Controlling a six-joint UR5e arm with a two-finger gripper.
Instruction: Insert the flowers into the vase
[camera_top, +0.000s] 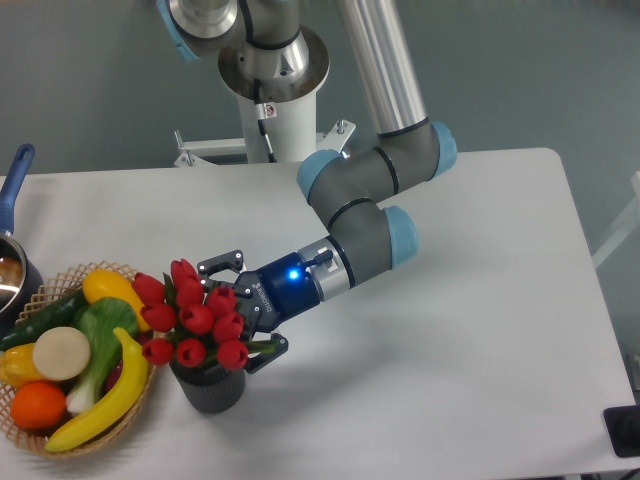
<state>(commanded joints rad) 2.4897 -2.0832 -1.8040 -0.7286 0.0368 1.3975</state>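
Now, in the fixed camera view, we see the flowers (193, 320) at lower left, stems down in the vase (209, 385), buds tilted up and left toward the wicker basket (20, 432). Our pincer (243, 310) looks spread beside them, likely letting go, well above the tabletop (450, 350).

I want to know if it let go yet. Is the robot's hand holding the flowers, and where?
It looks like nothing is held. The hand is spread open beside the flowers, which stand in the vase.
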